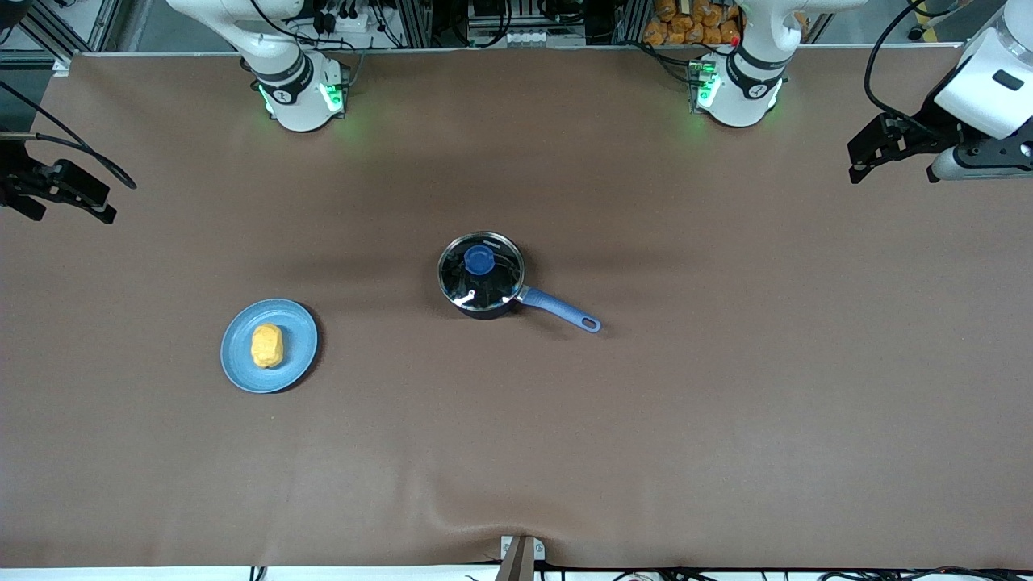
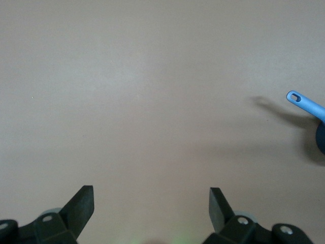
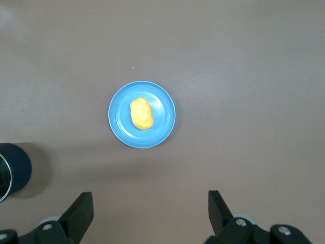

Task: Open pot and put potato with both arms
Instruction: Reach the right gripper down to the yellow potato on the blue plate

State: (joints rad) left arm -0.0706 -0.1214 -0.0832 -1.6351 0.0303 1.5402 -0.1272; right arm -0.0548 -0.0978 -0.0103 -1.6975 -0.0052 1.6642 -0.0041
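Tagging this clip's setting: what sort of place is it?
Likely a robotics lab bench: two arm bases bolted along a brown-covered table, aluminium framing and cabling at its edge, and just a pot and a plated potato as props.

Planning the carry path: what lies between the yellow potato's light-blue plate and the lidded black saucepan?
Nothing: only bare brown table between plate and saucepan in the front view.

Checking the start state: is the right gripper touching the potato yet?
Apart. The right wrist view shows the open right gripper over bare table, clear of the potato on its plate.
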